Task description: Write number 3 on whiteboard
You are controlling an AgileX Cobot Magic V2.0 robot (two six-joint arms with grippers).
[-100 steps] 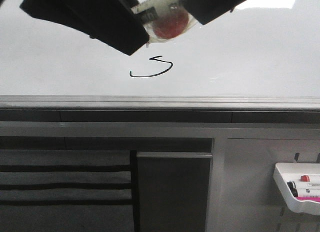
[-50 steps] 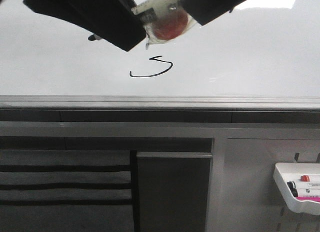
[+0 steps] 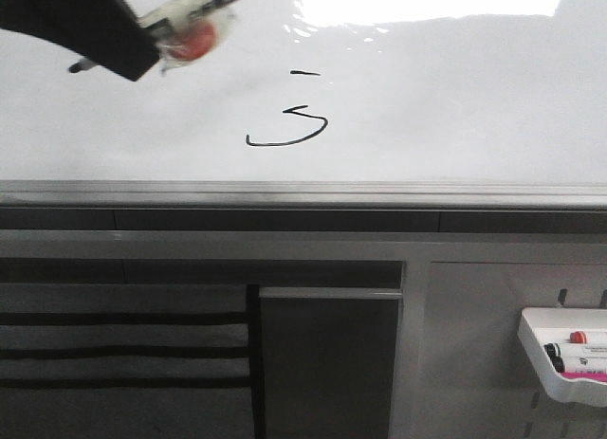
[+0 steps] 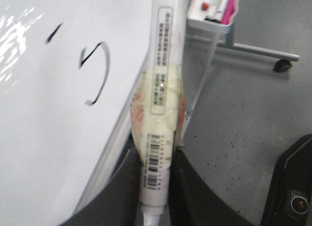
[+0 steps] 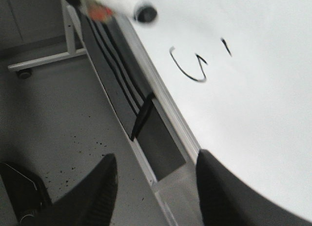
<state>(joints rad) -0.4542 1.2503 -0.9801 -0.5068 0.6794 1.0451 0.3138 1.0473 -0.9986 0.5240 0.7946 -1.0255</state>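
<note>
Near the middle of the glossy white whiteboard (image 3: 455, 107) sits the thin black number 3 (image 3: 289, 126), a dash over a hooked curve, while the left gripper (image 4: 155, 187), clamped on a white barcoded marker (image 4: 163, 89), hangs clear, apparently done; the empty right gripper (image 5: 156, 182) gapes.

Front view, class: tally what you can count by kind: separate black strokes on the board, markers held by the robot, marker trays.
Black strokes on the whiteboard: 2, a short dash and a hooked curve
Held marker, in the left gripper: 1
Marker tray: 1
Total: 4
</note>
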